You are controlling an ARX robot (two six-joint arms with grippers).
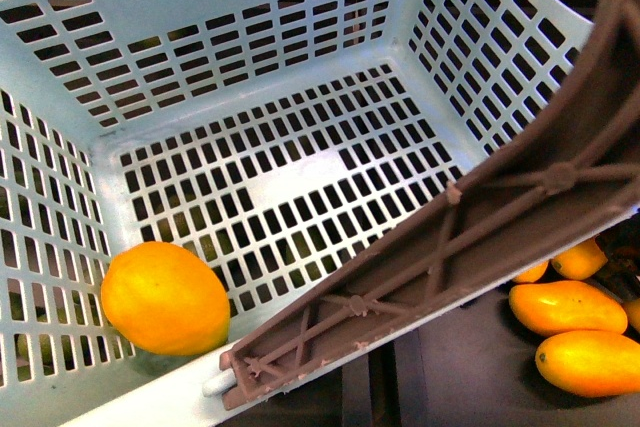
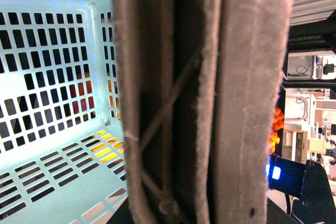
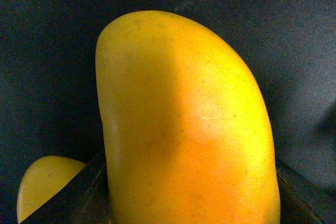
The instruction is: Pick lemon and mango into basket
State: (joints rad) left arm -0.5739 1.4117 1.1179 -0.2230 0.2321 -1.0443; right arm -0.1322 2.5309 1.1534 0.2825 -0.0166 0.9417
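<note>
Aqua basket [image 1: 250, 7] close up in the front view, its slotted walls and floor filling most of the picture. Inside, in the near left corner, the lemon [image 1: 165, 297]: resting on the slotted floor, tucked against the left wall, glossy and yellow-orange. Slanting across the near right rim, from low centre up to the far right, the brown ribbed handle [image 1: 450, 237], with a white zip tie [image 1: 215, 384] at its lower end. Outside the basket, to the right on the dark desk [image 1: 470, 367], a cluster of yellow fruits [image 1: 565, 307] lying close together, one with a small dark spot at its tapered end. From the left wrist, little but that same handle, very near and blurred, running through the middle of the picture, with basket wall beside it and orange showing through some slots; left fingers out of sight there, so cannot tell how far open. From the right wrist, the mango [image 3: 189, 129], large and near, not yet in the basket, with the dark desk behind it. Held between the right fingers [image 3: 86, 198]: one dark finger hard against each flank, spread as wide as the fruit and closed on it. Just beside it, partly hidden behind one finger, a smaller yellow fruit [image 3: 44, 182], rounded end showing.
</note>
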